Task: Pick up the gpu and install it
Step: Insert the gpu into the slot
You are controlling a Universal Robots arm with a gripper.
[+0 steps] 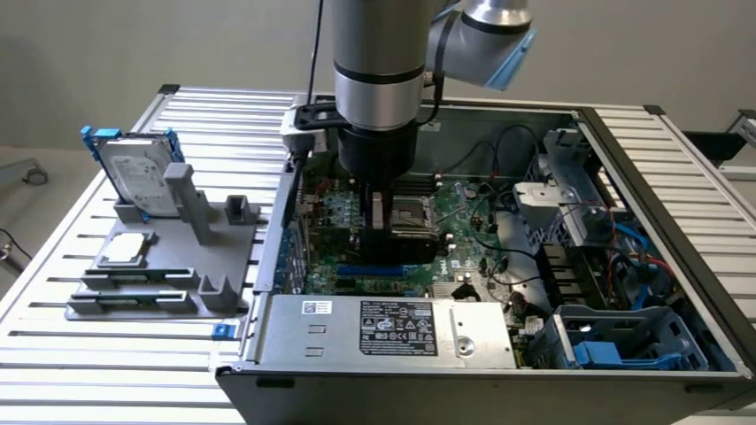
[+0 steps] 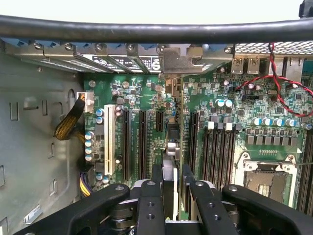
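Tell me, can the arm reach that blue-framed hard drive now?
Probably not at once: its jaws are down inside the computer case, closed on the gpu, and the case wall stands between them and the hard drive.

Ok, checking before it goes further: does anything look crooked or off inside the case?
Nothing stands out. The graphics card is held straight in the gripper, upright over the motherboard slots.

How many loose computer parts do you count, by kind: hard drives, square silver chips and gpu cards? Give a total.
hard drive, standing in the grey holder: 1
square silver chip, lying on the grey holder: 1
gpu, inside the computer case: 1
Total: 3
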